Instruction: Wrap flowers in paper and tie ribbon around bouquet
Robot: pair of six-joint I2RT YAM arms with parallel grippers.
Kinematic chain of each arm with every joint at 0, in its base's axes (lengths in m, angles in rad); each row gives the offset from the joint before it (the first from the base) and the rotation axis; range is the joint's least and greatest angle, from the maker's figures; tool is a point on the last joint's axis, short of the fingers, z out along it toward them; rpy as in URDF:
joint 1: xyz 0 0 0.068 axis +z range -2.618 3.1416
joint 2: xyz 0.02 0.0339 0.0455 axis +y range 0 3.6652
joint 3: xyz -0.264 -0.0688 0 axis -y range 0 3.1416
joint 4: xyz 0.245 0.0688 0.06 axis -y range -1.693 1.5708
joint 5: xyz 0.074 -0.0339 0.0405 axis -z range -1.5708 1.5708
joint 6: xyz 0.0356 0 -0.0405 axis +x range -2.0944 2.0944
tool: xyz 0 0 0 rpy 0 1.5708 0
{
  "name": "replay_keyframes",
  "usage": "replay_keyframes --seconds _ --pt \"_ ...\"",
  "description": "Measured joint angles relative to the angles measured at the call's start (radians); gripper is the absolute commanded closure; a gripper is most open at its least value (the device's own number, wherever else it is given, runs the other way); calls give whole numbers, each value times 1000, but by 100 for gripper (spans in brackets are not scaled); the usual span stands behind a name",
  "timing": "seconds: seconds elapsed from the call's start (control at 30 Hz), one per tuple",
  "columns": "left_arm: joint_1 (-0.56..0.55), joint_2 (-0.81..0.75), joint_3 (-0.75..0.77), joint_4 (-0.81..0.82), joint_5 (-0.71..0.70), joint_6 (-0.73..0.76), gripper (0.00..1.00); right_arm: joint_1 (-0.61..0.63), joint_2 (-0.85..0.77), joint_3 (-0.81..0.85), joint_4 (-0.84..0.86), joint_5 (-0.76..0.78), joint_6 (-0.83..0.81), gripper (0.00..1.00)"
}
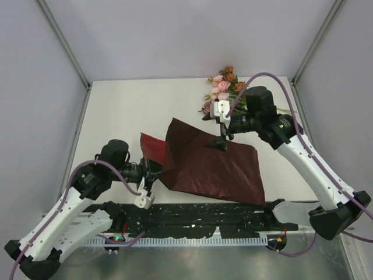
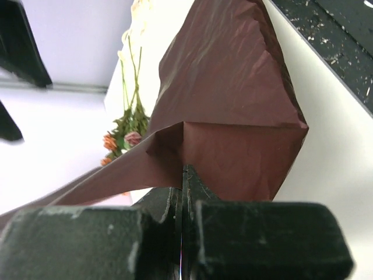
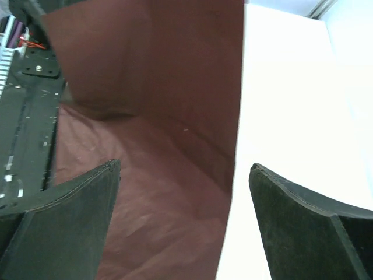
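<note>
paper point(image 1: 215, 166): glossy maroon sheet, creased, left side peaked, on white tabletop point(image 1: 116, 116) | left end effector point(image 2: 184, 186): clenched on paper's edge | right end effector point(image 3: 183, 175): released above paper | flowers point(image 1: 222, 87): pink bunch at far edge

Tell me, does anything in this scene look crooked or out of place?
The paper isn't lying flat: its left side is lifted and creased, pinched in the left pincer. The flowers lie off it, by the table's far edge.
</note>
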Motion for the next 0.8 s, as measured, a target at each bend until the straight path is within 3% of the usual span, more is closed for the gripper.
replay_keyframes --seconds 0.3,0.5,0.53,0.6,0.63,0.67,0.7,0.73,0.8 --pt "-50 -48 -9 -131 -5 294 100 95 213 40 126 -5 -47 5" --pt "-55 -69 -9 -188 14 426 100 183 246 51 127 -58 -80 6" --pt "-55 -73 -9 -196 20 440 100 195 247 51 125 -66 -89 14" --pt "-55 -82 -9 -204 26 464 100 211 253 52 117 -79 -111 43" --pt "-55 -86 -9 -207 27 471 100 216 260 55 107 -84 -128 71" --pt "-55 -89 -9 -211 26 473 100 219 274 64 80 -87 -141 87" --pt "-56 -91 -9 -211 24 469 98 221 285 73 63 -88 -161 94" --pt "-56 -93 -9 -209 19 455 90 221 299 87 37 -86 -161 94" --pt "-56 -99 -9 -182 -10 360 67 222 324 125 -13 -65 -164 94"
